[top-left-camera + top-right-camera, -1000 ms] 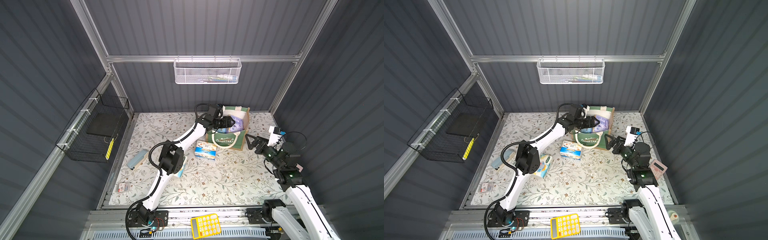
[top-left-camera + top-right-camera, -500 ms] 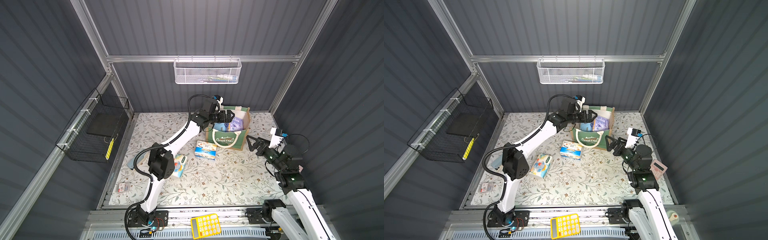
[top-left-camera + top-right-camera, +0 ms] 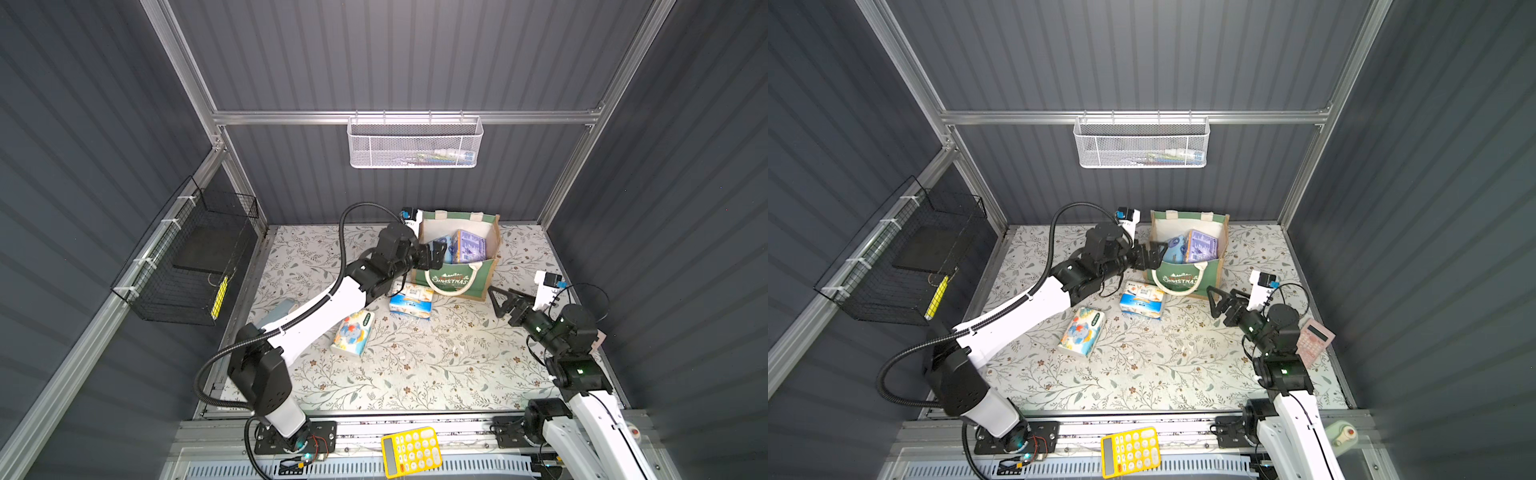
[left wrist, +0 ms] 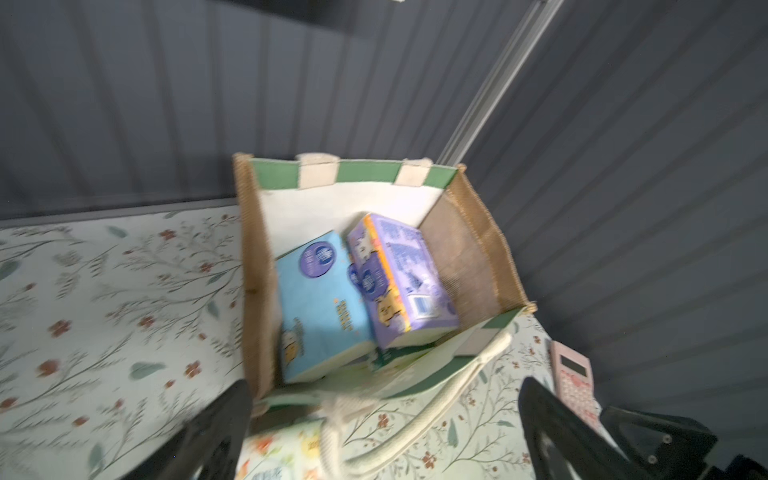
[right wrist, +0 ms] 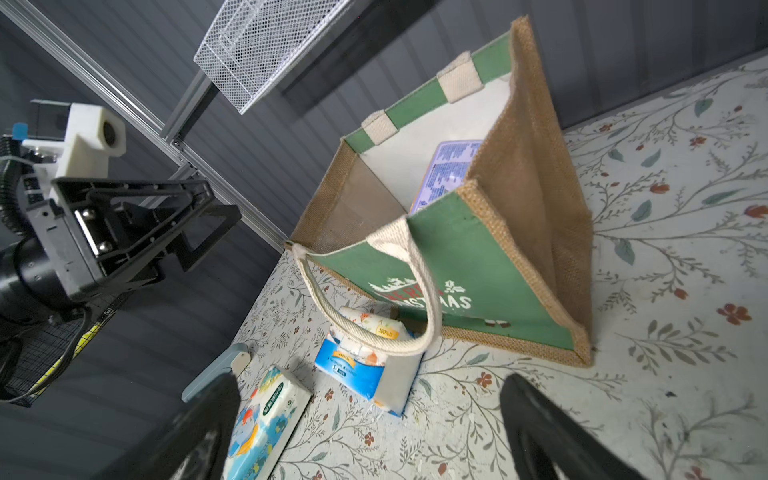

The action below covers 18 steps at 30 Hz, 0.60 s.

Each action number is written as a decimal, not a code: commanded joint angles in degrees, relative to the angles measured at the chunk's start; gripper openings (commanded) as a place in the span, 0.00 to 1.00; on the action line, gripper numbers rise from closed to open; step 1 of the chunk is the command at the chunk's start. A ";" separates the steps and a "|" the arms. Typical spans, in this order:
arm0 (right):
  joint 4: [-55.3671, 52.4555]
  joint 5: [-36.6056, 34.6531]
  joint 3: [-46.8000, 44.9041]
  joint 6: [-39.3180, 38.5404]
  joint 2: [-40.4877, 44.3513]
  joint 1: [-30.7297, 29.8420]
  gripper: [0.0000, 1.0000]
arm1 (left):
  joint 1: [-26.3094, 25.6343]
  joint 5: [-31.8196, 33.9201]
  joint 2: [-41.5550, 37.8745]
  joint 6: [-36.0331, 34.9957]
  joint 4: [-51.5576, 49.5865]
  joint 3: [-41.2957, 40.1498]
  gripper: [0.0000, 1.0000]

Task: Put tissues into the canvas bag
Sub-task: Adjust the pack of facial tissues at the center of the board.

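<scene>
The canvas bag (image 3: 455, 282) stands upright at the back of the table, green front facing me. Inside it lean a light blue tissue pack (image 4: 320, 299) and a purple one (image 4: 399, 274). My left gripper (image 3: 434, 254) hovers open and empty at the bag's left rim; in the left wrist view the gripper (image 4: 384, 399) has its fingers wide apart. A white-blue-orange pack (image 3: 411, 301) lies in front of the bag, under its rope handle (image 5: 415, 291). A cartoon-printed pack (image 3: 353, 332) lies nearer me. My right gripper (image 3: 496, 301) is open and empty, right of the bag.
A grey-blue flat thing (image 3: 276, 311) lies partly under my left arm. A pink calculator (image 3: 1314, 338) is by the right wall and a yellow calculator (image 3: 411, 451) on the front rail. The white mesh basket (image 3: 415, 143) hangs on the back wall, the black wire basket (image 3: 187, 257) on the left wall.
My left gripper has drawn back from over the bag's opening to its left rim and spread wider. The left arm has swung off the cartoon-printed pack, which now shows. The right arm barely shifted.
</scene>
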State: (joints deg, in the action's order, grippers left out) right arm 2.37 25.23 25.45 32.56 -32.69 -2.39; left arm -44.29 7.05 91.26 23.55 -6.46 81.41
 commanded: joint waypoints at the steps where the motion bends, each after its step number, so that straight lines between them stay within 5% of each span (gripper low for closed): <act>1: 2.81 1.83 -2.18 2.79 0.62 0.11 0.99 | 2.70 4.60 -2.16 2.32 -1.32 -6.43 1.00; 7: 3.89 1.28 -4.95 4.81 1.92 0.11 0.99 | 8.21 0.08 -2.44 6.77 0.75 -15.18 1.00; 18: 2.83 -0.15 -6.47 5.34 3.28 0.09 0.99 | 11.11 -13.67 10.52 4.14 3.81 -14.16 1.00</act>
State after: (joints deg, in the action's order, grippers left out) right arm 4.29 25.50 19.66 37.50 -29.98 -2.39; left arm -34.02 -0.40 98.80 29.08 -4.14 65.93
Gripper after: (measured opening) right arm 0.990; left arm 0.997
